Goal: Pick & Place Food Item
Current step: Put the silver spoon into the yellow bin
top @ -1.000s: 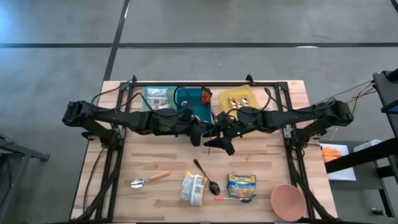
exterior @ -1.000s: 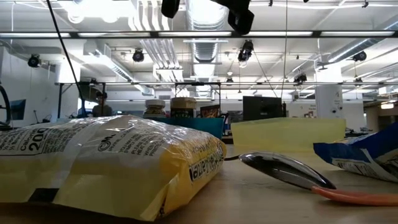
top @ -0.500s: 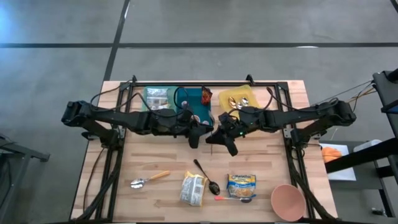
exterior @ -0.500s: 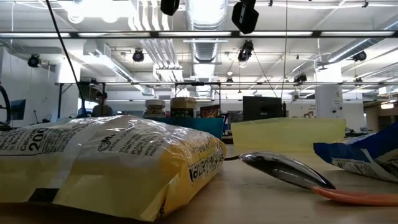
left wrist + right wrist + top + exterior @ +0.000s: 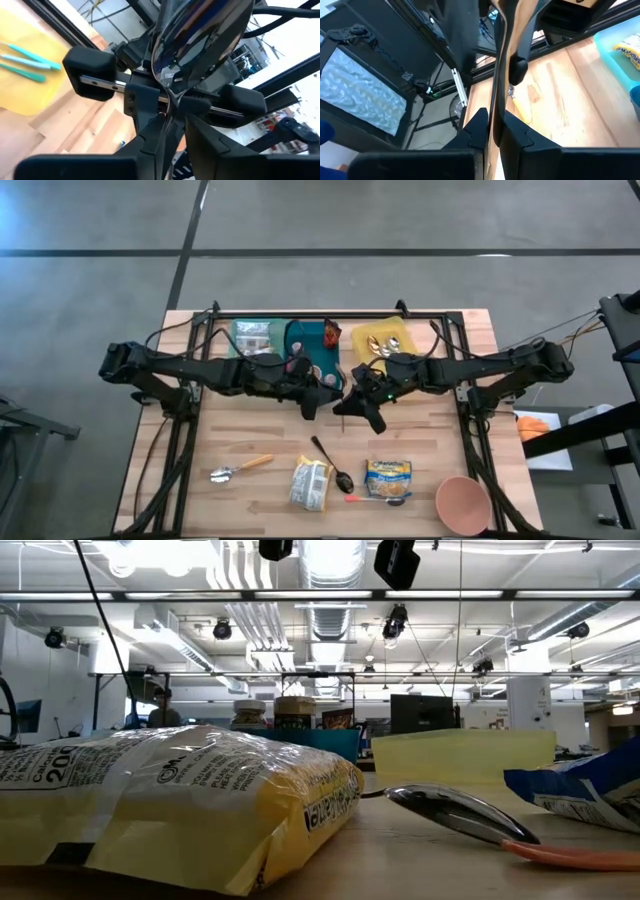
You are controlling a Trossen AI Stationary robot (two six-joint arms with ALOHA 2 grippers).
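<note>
Two food packets, a yellow one [image 5: 311, 483] and a blue one [image 5: 388, 473], lie flat on the table [image 5: 250, 435] toward 6 o'clock, untouched by either arm. Neither has been picked up, so by the look of it the food task has not begun. Loose spoons lie around them, and a pink bowl [image 5: 463, 503] sits at about 5 o'clock. At 12 o'clock a teal bin [image 5: 300, 340] holds other food items, with a yellow bin [image 5: 380, 342] of spoons beside it. Above the table's centre the two arms meet tip to tip over a metal spoon [image 5: 200, 35]. The right gripper [image 5: 492, 125] is clenched on its thin handle. The left gripper [image 5: 172, 132] is letting go of the spoon
</note>
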